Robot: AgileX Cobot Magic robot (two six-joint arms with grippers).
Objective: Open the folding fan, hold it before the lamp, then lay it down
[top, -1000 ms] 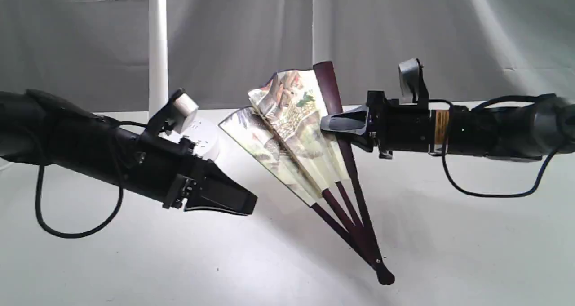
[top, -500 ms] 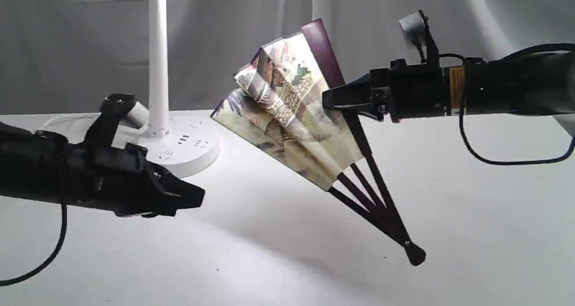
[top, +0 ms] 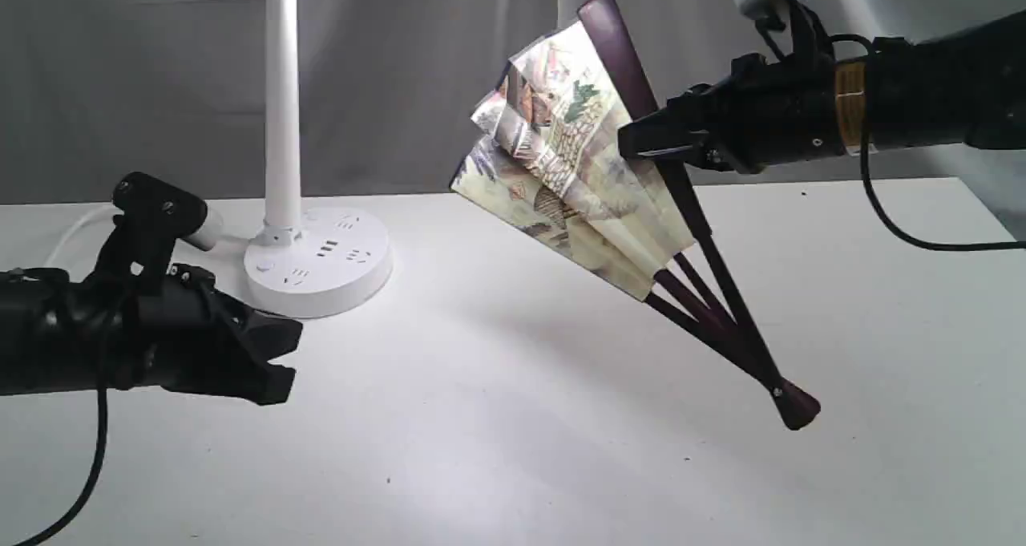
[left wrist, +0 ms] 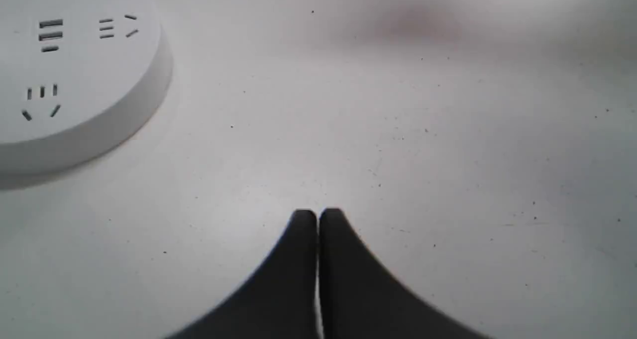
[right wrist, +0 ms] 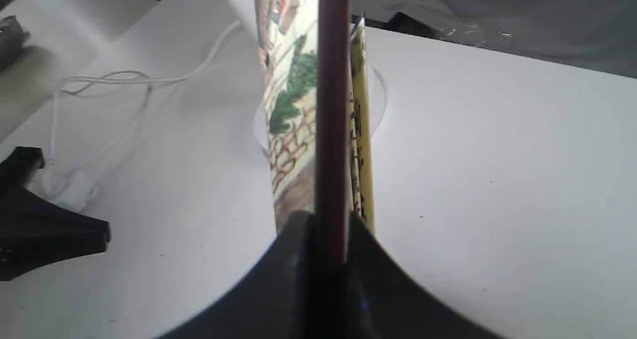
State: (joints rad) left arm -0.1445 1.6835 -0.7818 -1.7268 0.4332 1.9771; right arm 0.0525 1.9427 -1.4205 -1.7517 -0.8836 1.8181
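At the far left of the exterior view, the black left gripper (top: 284, 366) hovers low over the white tabletop (top: 497, 450), its jaws pressed together with nothing between them; the left wrist view shows the two tips (left wrist: 317, 214) meeting over bare table. Just behind and to its right stands the white desk lamp (top: 283, 153), its slim post upright on a round puck-shaped base (top: 319, 259) dotted with sockets, the same base filling a corner of the left wrist view (left wrist: 74, 65). A thin white cord (top: 70, 232) trails away from the lamp toward the left edge. A grey cloth backdrop (top: 441, 73) hangs behind everything. Further right, well apart from the lamp, the pleated cream paper folding fan (top: 573, 169), painted with a red-brown village scene, is held in the air, only partly spread, its pleats bunched and leaning toward the lamp. Its dark maroon guard stick (top: 613, 45) runs diagonally down to the rounded pivot end (top: 797, 410), which seems to hang clear of the table, though the angle leaves this unsure. The black right gripper (top: 629, 141) reaches in from the right and is clamped on that guard stick; the right wrist view shows the stick (right wrist: 332, 105) pinched between its tips (right wrist: 326, 224), painted paper (right wrist: 293, 105) alongside.
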